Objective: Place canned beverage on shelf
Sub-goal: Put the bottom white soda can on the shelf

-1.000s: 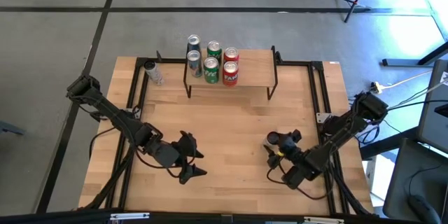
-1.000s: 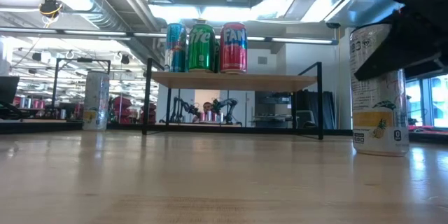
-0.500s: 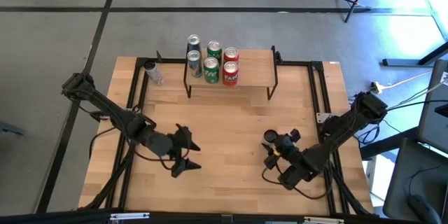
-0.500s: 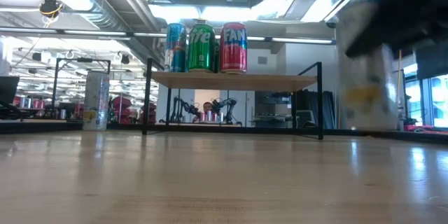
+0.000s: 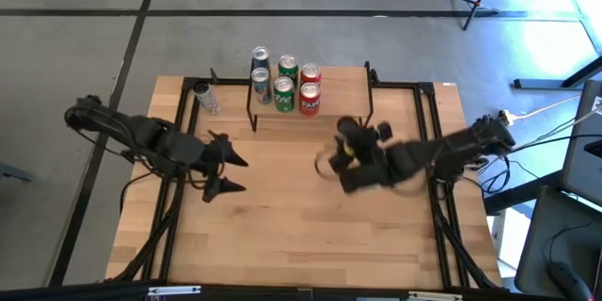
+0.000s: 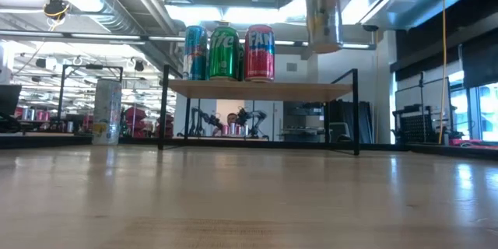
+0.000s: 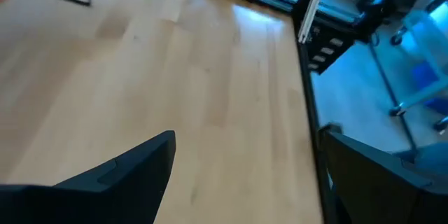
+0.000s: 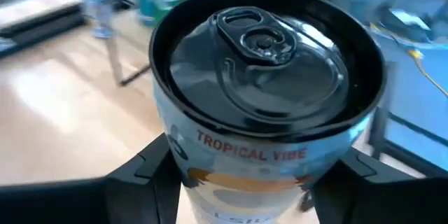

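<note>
A pale can with a black top, printed "TROPICAL VIBE", is held in the air by my right gripper. In the low view the can hangs higher than the plank of the shelf. The shelf stands at the table's far middle on thin black legs and carries several cans on its left half. My left gripper is open and empty over the table's left half, and the left wrist view shows only bare tabletop between its fingers. My right gripper pinches the can's side wall a little below the top rim, one finger on each side. The fingers come about level from the table's right side. The can is upright, top up, lifted clear of the table.
A slim pale can stands on the table left of the shelf, and also shows in the low view. The shelf's right half is bare wood. Black rails run along the table's sides.
My right gripper has lifted the can off the table's near right and carried it up and toward the far edge and the shelf, keeping it upright. My left gripper has drawn back toward the table's left and far side, still open.
</note>
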`<state>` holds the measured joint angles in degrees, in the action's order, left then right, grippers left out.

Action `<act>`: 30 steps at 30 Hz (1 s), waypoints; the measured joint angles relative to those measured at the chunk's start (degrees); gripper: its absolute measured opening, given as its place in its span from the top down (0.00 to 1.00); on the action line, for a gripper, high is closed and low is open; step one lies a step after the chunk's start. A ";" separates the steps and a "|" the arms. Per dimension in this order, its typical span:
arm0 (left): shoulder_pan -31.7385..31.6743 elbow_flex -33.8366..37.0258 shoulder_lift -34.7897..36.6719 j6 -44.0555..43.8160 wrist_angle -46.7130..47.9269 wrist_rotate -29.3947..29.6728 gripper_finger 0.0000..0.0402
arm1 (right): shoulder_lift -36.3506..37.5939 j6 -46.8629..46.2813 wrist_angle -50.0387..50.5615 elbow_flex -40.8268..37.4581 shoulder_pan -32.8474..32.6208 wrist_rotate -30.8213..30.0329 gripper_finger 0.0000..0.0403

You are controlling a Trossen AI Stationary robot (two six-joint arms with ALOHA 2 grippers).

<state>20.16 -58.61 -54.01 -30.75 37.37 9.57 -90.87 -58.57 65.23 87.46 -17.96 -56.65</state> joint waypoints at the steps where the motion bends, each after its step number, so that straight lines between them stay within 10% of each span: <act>1: -0.63 0.00 0.82 0.87 1.38 -0.14 0.13 | 0.00 1.86 -0.11 1.13 2.26 1.42 0.47; 14: -5.01 0.00 5.63 0.89 10.68 6.47 0.13 | -0.71 13.37 -9.13 6.84 25.26 7.85 0.46; 30: -7.21 0.00 5.59 1.36 10.64 6.71 0.13 | -8.87 17.79 -19.31 6.84 33.99 11.46 0.45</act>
<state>12.95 -58.61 -48.42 -29.39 48.01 16.27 -99.75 -40.78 45.92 94.30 16.04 -45.19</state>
